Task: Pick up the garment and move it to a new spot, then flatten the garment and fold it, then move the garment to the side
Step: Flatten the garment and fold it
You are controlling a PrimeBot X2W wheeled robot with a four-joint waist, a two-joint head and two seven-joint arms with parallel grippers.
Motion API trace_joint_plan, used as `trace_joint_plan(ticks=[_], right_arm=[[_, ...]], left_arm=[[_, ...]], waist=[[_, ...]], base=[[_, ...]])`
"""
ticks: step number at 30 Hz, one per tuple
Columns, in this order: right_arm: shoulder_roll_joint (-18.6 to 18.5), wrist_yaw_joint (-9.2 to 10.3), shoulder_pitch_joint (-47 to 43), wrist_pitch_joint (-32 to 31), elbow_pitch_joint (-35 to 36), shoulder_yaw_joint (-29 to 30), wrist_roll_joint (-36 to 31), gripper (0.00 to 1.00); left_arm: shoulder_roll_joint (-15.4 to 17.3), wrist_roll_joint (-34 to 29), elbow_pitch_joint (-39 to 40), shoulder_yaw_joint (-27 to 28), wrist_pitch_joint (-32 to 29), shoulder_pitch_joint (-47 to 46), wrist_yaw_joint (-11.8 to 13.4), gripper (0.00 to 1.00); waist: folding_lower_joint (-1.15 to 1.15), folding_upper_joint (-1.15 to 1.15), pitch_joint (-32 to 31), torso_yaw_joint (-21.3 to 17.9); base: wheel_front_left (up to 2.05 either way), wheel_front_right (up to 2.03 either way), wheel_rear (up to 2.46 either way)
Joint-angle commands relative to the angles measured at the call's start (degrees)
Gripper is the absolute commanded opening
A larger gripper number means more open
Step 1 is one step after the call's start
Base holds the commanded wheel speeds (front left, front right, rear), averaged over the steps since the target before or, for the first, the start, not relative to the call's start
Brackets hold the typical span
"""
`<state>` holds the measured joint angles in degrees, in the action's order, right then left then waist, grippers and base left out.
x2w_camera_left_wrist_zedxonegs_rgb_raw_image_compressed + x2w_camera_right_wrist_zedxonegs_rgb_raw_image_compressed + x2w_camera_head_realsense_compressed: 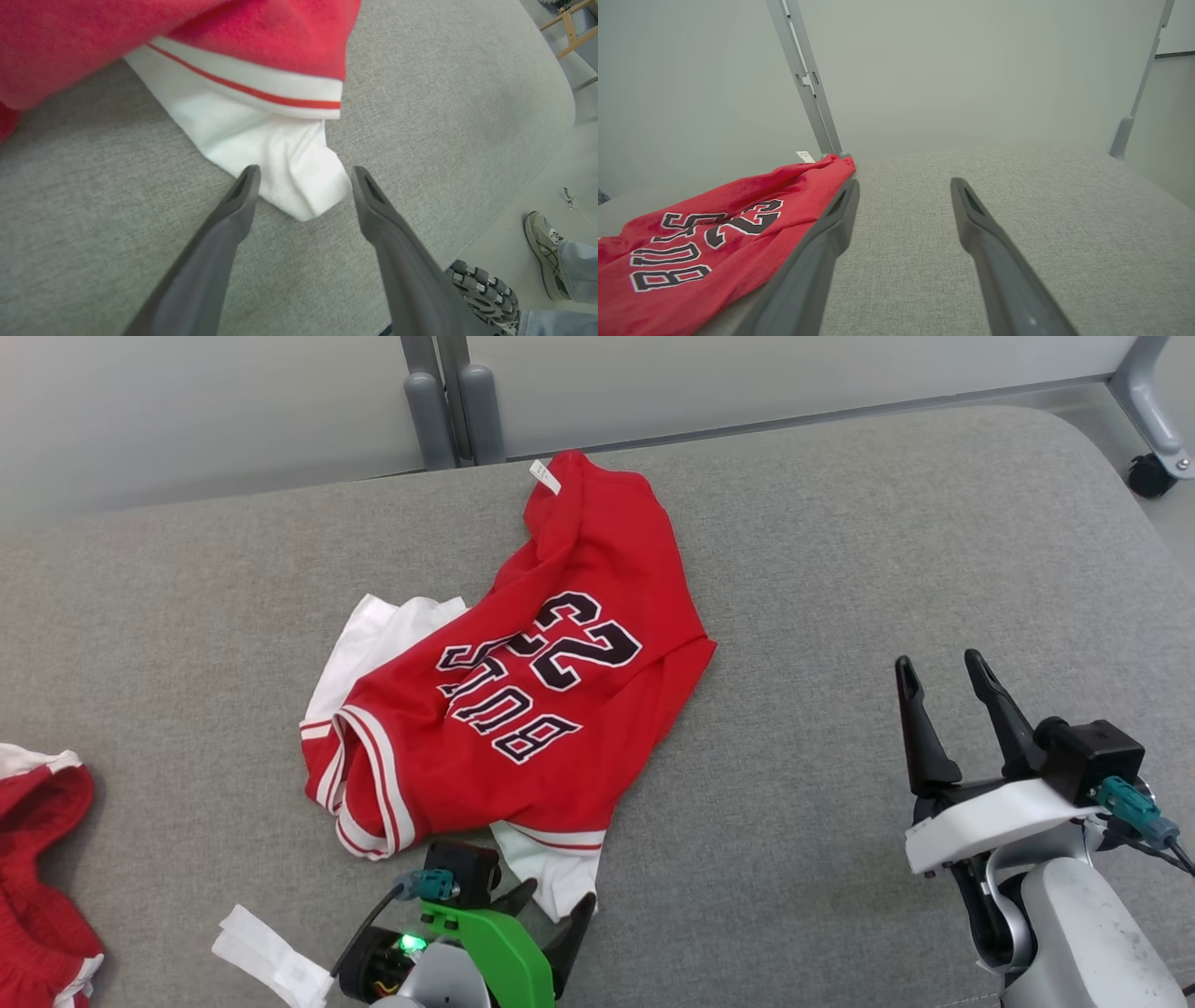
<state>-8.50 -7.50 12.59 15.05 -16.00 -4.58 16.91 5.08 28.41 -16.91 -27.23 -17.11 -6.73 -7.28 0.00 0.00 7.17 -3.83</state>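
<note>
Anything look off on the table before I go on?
The jersey lies crumpled, not flat, with white cloth sticking out from under its near hem, reaching the open left end effector. A loose white strip lies beside that end effector.

A: Which parts of the jersey (602,555) can't you read from the head view?
B: You lose the tag (544,476) at its far end, too small, and lettering (537,686) swallowed by folds. That view's left edge cuts off a second red garment (42,859); your left wrist view crops a person (575,270) just above the shoe (542,252)
</note>
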Motion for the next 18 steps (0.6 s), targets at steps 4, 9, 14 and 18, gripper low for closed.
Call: trace_joint_plan(ticks=[4,9,14,18], right_arm=[[0.23,0.02,0.61,0.18,-0.21,0.31,-0.28,1.0],[0.36,0.01,0.51,0.18,-0.55,0.25,-0.49,1.0],[0.2,0.02,0.15,0.19,-0.47,0.41,-0.66,1.0],[0.21,0.01,0.01,0.18,-0.49,0.26,-0.68,1.0]], left_arm=[[-0.02,0.06,-2.83,0.24,1.62,-1.91,0.15,0.56],[-0.03,-0.45,-5.31,0.08,3.31,-3.13,0.22,0.0],[0.02,0.11,-4.5,-0.03,5.41,-3.81,0.11,0.0],[0.25,0.89,-0.81,0.12,6.92,-3.72,0.0,0.0]], waist=[[0.0,0.0,0.26,-0.23],[0.0,0.0,0.1,0.55],[0.0,0.0,-0.36,1.9],[0.0,0.0,-0.66,2.59]], base=[[0.0,0.0,0.0],[0.0,0.0,0.0],[0.0,0.0,0.0],[0.0,0.0,0.0]])
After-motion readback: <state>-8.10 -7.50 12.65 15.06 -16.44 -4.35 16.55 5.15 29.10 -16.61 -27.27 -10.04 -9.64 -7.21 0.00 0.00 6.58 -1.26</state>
